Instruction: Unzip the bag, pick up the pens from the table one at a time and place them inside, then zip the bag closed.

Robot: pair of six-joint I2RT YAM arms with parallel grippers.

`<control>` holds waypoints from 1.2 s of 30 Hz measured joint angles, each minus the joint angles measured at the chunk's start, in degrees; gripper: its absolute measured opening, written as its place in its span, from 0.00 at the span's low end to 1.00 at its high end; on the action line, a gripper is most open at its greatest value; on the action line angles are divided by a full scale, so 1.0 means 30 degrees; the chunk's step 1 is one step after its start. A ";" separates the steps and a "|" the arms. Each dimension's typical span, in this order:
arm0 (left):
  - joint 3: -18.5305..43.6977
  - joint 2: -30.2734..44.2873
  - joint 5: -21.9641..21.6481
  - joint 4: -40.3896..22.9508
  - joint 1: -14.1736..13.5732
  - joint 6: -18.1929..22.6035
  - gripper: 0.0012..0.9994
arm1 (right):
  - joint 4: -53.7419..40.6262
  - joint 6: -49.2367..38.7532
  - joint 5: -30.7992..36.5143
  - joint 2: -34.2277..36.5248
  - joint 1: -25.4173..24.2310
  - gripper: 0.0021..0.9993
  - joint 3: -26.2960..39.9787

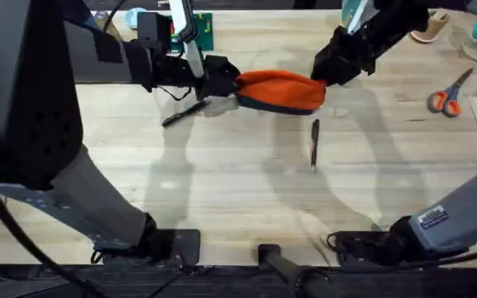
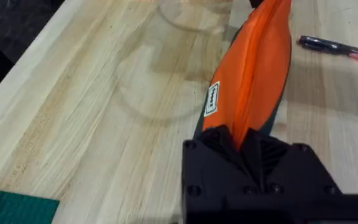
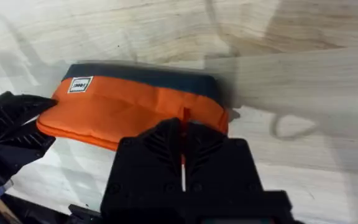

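one pen [image 1: 184, 113] lies on the table [image 1: 222, 190] below the left claw [image 1: 224, 83], which is clamped on the bag's [image 1: 281, 89] left end. the bag (orange, navy strip) sits mid-table. the right claw [image 1: 328, 73] pinches its right end, by the zipper. second pen [image 1: 314, 143] lies just below.

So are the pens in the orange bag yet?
Not yet. Both pens lie on the table. The left gripper pinches one end of the bag, and the right gripper is at the other end by the zipper. Unzipping, loading and zipping remain.
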 joint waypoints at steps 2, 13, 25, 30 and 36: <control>0.0000 -0.0007 0.0000 -0.0003 0.0000 -0.0001 0.04 | -0.0007 0.0000 0.0000 0.0000 0.0000 0.03 0.0000; 0.0000 -0.0007 -0.0007 0.0000 0.0000 -0.0001 0.04 | 0.0095 0.0000 0.0007 0.0000 0.0000 0.03 0.0000; 0.0000 -0.0001 -0.0022 0.0007 0.0000 0.0006 0.04 | 0.0268 -0.0438 0.0604 -0.0432 0.0000 0.03 0.0740; 0.0000 -0.0007 -0.0029 0.0015 0.0000 0.0002 0.04 | 0.0197 -0.0517 0.0656 -0.0786 0.0000 0.03 0.1423; 0.0000 -0.0007 -0.0022 0.0007 0.0000 0.0001 0.04 | 0.0277 -0.0520 0.0648 -0.0826 0.0000 0.03 0.1925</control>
